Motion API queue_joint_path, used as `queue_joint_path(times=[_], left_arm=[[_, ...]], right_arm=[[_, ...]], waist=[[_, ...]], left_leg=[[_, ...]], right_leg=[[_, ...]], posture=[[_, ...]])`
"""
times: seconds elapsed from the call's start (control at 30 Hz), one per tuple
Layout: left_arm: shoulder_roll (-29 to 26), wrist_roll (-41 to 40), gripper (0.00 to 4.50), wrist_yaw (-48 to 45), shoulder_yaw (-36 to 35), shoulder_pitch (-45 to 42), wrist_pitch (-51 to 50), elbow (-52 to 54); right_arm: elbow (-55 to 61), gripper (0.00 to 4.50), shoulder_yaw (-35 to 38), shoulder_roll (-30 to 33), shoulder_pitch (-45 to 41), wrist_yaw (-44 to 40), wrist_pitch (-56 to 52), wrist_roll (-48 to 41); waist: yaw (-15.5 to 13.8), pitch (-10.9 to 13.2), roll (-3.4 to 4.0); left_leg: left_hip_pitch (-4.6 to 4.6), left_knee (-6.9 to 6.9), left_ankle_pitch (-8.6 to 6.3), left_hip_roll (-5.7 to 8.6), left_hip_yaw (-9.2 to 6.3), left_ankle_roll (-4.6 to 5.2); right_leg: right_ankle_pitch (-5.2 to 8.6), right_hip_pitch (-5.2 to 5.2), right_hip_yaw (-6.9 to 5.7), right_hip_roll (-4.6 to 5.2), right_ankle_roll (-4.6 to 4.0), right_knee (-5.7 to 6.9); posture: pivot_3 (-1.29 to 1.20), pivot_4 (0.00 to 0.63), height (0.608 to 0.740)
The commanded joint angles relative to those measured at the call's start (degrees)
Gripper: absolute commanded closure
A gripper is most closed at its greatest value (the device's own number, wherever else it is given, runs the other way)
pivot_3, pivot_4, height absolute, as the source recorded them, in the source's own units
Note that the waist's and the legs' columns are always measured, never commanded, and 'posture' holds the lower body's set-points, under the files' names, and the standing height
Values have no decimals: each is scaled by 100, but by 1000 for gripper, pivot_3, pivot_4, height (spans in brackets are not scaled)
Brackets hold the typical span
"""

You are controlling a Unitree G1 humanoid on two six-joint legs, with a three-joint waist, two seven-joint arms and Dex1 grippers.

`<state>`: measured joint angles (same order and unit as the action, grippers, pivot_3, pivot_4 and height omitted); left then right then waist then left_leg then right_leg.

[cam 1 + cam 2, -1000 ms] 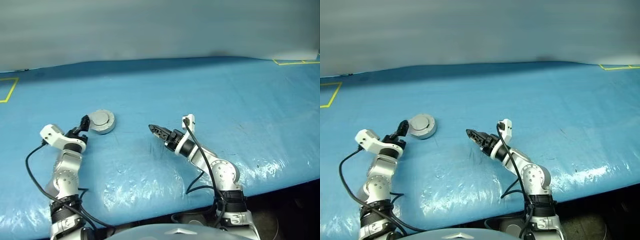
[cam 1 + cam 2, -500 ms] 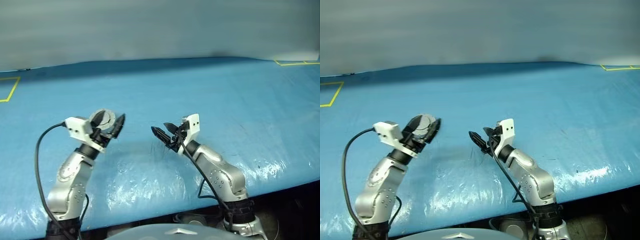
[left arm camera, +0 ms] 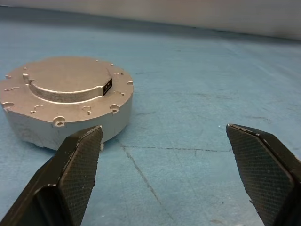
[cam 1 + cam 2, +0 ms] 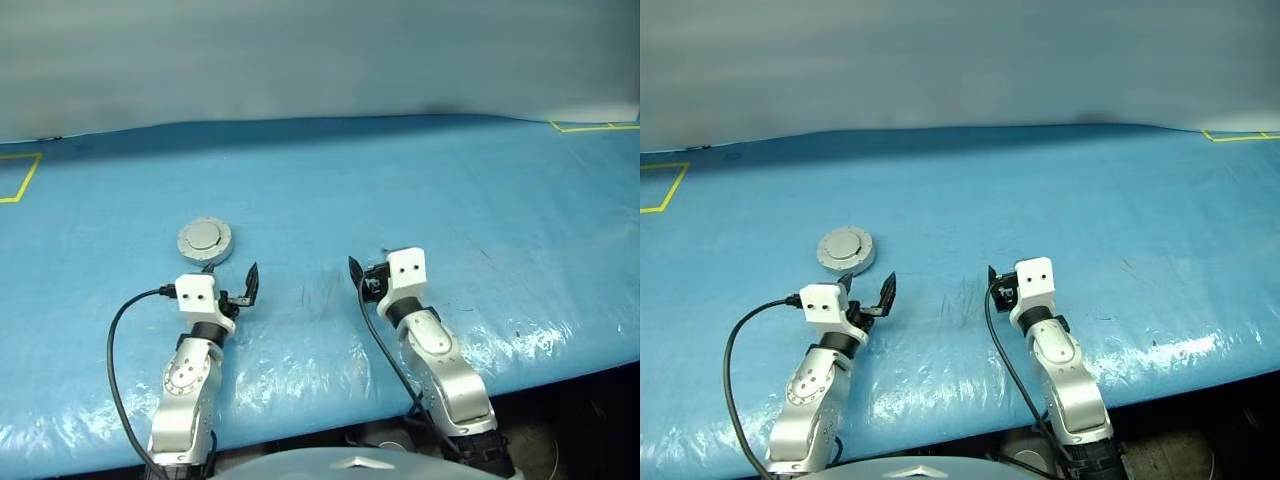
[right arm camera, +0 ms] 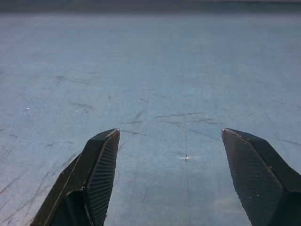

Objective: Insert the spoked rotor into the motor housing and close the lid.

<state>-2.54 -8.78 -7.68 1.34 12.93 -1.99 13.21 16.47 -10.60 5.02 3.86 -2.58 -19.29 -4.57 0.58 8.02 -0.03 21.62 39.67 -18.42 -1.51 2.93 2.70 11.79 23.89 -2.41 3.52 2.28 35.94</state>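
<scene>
The lid (image 4: 205,240) lies flat over the motor housing (image 3: 70,123), forming one closed grey disc with a raised round centre and small holes around its notched rim. The assembly rests on the blue table cover (image 4: 420,180), toward the robot's left, just beyond the left gripper (image 4: 232,288). No copper windings and no spoked wheel are visible, so the rotor is judged to be inside under the closed lid; this cannot be confirmed from outside.

Left gripper: fingers wide apart, empty, pointing forward with the closed housing just ahead and slightly to its left, not touching it. Right gripper (image 5: 181,160): fingers apart, empty, aimed at bare table cover, well apart from the housing.

Task status, as a judgement: insertion and lid closure appear complete. Nothing further appears to be required beyond parking the arms
</scene>
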Motion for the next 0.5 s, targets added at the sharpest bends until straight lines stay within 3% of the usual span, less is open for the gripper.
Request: queue_joint_path(times=[0.03, 0.5], left_arm=[[21, 95, 20, -23, 73, 9, 228, 136], [33, -99, 20, -173, 80, -107, 125, 184]], right_arm=[[183, 860, 32, -111, 61, 11, 149, 35], [88, 860, -50, -127, -43, -68, 322, 442]], waist=[[0, 0, 0], [0, 0, 0]], left_leg=[[-1, 0, 0, 0, -1, 0], [-1, 0, -1, -1, -2, 2]], right_leg=[[0, -1, 0, 0, 0, 1], [1, 0, -1, -1, -2, 2]], posture=[[0, 150, 740], [0, 150, 740]])
